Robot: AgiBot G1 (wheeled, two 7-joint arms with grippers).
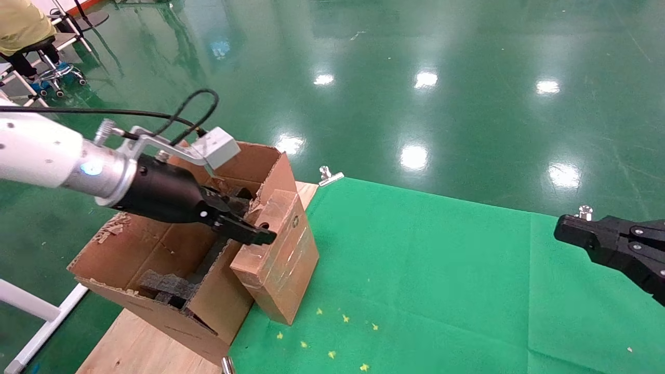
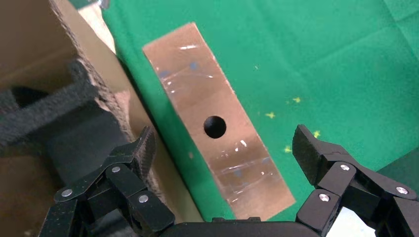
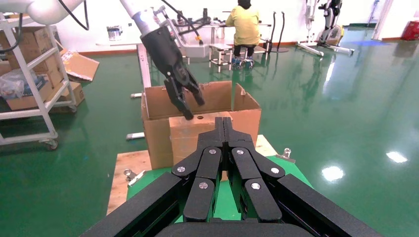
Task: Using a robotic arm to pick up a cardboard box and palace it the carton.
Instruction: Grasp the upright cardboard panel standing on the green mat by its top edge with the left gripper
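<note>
1. The bench (image 1: pixel 467 270), under a green cloth, carries everything; my right end effector (image 1: pixel 563 232) hangs parked over its far right side, fingers clenched together, well apart from the work.
2. The carton (image 1: pixel 156 249) stands at the bench's left end with ragged flaps and black foam blocks (image 1: pixel 166 285) inside.
3. The cardboard box (image 1: pixel 278 254) stands on edge on the green cloth, standing free of the carton's outer wall, its narrow top face with the round hole (image 2: pixel 215 127) turned up.
4. My left end effector (image 1: pixel 254 231) hovers just above that top face, released wide, one finger on the carton side, the other over the cloth.
5. I judge the box light, stiff and hollow, with glossy tape making it a little slippery. I would pinch the two broad faces near the top, squeezing gently so they do not buckle.
</note>
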